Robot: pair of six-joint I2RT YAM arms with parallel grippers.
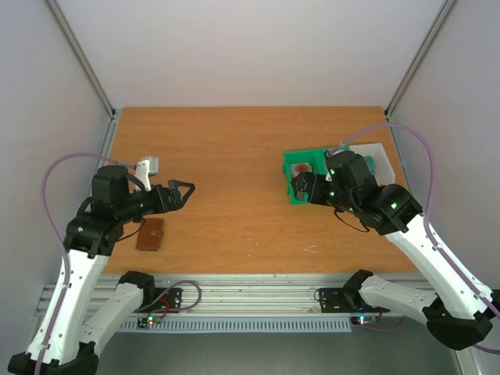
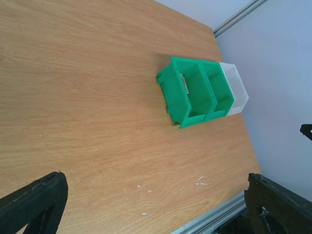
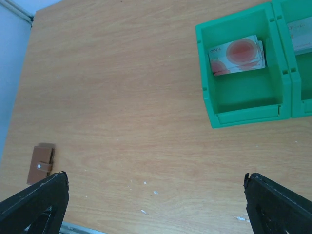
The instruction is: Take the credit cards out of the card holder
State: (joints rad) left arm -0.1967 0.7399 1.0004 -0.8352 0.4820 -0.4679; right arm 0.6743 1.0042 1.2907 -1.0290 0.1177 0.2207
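Observation:
The card holder [image 1: 151,234] is a brown leather wallet lying shut near the table's front left; the right wrist view shows it [image 3: 41,163] with its tab closed. Pinkish credit cards with red blots [image 3: 238,53] lie in the left green bin [image 3: 243,105], also visible from the top view [image 1: 301,168]. A grey card [image 3: 302,36] lies in the green bin beside it. My left gripper [image 1: 187,192] is open and empty, above the table just right of the wallet. My right gripper [image 1: 298,190] is open and empty, at the green bin's near left edge.
Two joined green bins [image 2: 195,92] and a white bin [image 2: 236,87] stand at the right of the table; something teal shows in the white bin [image 1: 383,166]. Small white flecks [image 3: 146,197] lie on the wood near the front edge. Grey walls enclose the table.

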